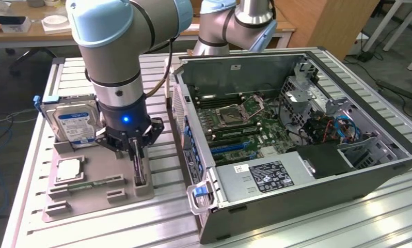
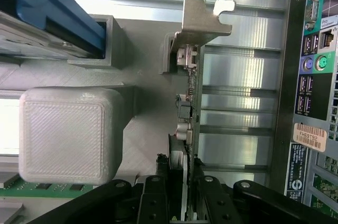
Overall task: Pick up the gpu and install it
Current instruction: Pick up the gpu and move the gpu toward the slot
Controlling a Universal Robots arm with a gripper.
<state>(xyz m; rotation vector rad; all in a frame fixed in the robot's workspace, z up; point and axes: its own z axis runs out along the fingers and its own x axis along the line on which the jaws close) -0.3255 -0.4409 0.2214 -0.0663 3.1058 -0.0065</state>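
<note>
End effector [image 2: 182, 166]: low over the gpu [image 2: 193, 92], astride its upper edge; clamped or apart, cannot tell.
Gpu: upright in grey holder [image 1: 96, 196] on worktop [image 1: 164, 222], beside computer case [image 1: 316, 191].

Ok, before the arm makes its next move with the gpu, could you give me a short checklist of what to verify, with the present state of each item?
1. Claw lined up on the gpu: ok.
2. gpu standing on edge in the grey fixture, silver bracket unobstructed: ok.
3. Hard drive apart from the claw: ok.
4. Computer case open, motherboard exposed: ok.
5. Blue slot on the motherboard empty: ok.
6. Lower edge of the gpu loose in the fixture: cannot tell, it is hidden.
</note>
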